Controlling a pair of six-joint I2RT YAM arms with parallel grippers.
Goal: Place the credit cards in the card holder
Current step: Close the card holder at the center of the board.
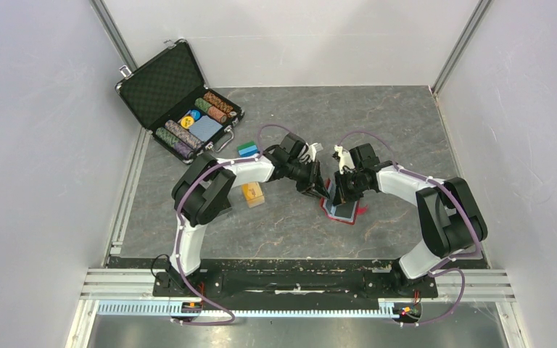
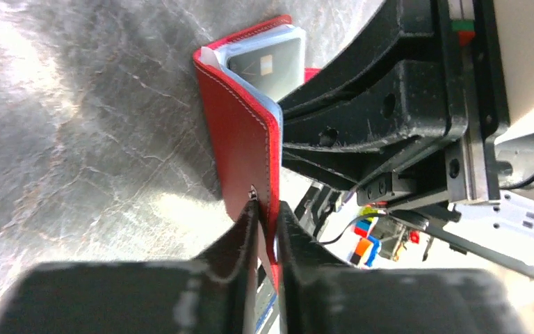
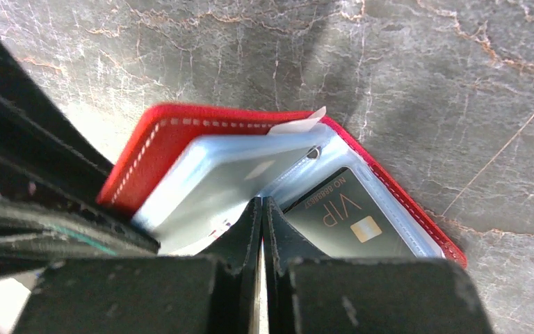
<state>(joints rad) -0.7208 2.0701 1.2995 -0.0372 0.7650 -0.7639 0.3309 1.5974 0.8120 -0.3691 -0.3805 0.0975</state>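
The red card holder (image 1: 342, 212) lies open on the table under both grippers. My left gripper (image 2: 267, 209) is shut on the edge of its red cover (image 2: 240, 132) and holds that flap upright. Inside are clear sleeves, and one holds a pale card (image 2: 270, 59). My right gripper (image 3: 261, 203) is shut, with its tips in the fold between a lifted pale sleeve (image 3: 215, 184) and a sleeve holding a dark VIP card (image 3: 351, 212). I see the sleeves past its tips. Orange-gold cards (image 1: 252, 194) lie on the table by my left arm.
An open black chip case (image 1: 181, 101) with striped chips stands at the back left. A small green and blue object (image 1: 246, 149) lies behind my left forearm. Grey walls close in the table on three sides.
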